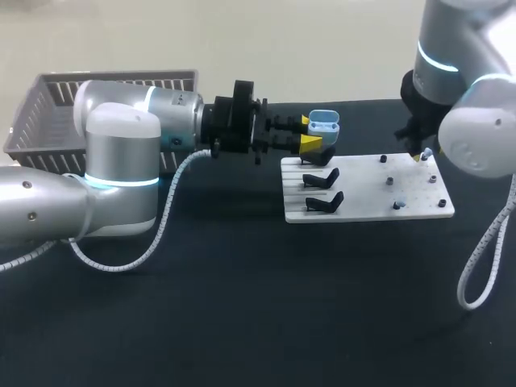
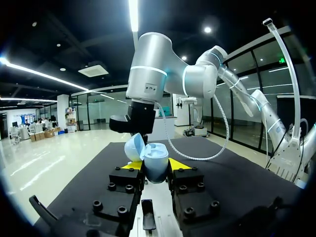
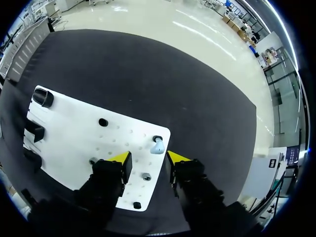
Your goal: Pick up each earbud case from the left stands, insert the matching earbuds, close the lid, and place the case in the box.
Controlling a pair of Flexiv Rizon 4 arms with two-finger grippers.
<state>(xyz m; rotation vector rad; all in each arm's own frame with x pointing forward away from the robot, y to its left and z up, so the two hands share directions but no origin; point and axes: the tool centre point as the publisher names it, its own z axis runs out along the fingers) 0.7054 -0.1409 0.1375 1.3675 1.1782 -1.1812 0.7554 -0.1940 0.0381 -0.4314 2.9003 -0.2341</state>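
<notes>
Left arm (image 1: pixel 121 161) loomed nearest; left jaws were clamped on the pale blue earbud case (image 2: pixel 157 165), lid open, held above the worktop (image 1: pixel 242 306) beside the white board (image 1: pixel 419 211); right jaws stood spread just over an earbud (image 3: pixel 157 146); the shell looked light, hard and slippery, best gripped across the lower body, clear of the hinge.

High rear overview; wrist close-ups; shared board (image 1: pixel 363 197)

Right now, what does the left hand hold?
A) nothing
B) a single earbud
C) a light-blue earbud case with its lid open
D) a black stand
C: the left hand grips the light-blue earbud case from both sides, its lid open.
</notes>
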